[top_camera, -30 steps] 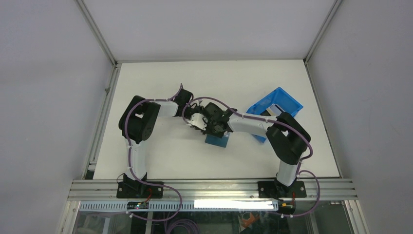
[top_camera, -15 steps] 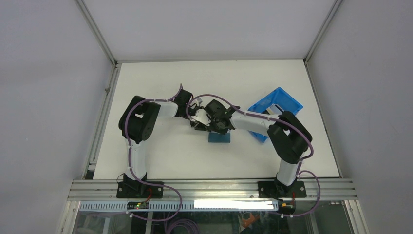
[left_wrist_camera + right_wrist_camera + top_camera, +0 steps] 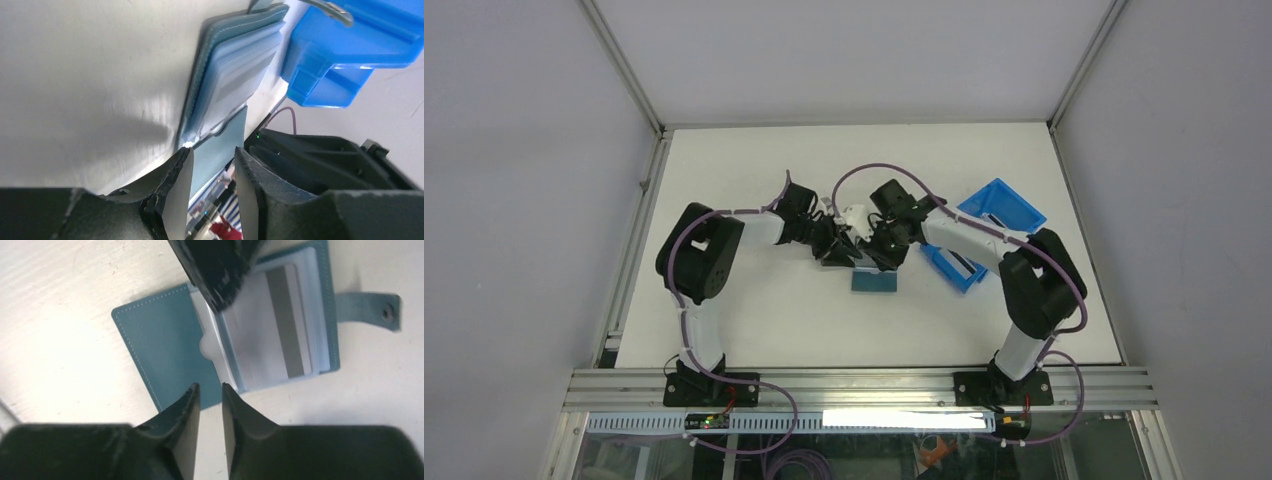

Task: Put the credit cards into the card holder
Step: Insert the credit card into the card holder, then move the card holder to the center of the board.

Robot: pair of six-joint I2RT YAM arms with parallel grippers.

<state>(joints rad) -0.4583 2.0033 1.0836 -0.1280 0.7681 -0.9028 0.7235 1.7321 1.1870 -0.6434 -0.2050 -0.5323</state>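
My right gripper (image 3: 210, 390) hangs just above the near edge of the card holder (image 3: 160, 345), its jaws only a narrow slot apart, and through the slot I see the cover's edge and bare table (image 3: 60, 315). My left gripper (image 3: 214, 152) stands wider. The teal cover shows in its gap, but that gap looks too wide to be pinching thin leather. One of its fingers (image 3: 215, 265) reaches over the fold.

The holder lies open and flat on the table, snap tab (image 3: 370, 310) stretched to the side. A pale credit card (image 3: 280, 325) with a grey stripe sits inside the clear pockets. The blue bin (image 3: 345, 45) stands just beyond.

I judge this card is in, or very nearly. Next I must keep the holder spread and fetch another card. Whether any are left in the bin, I cannot tell.
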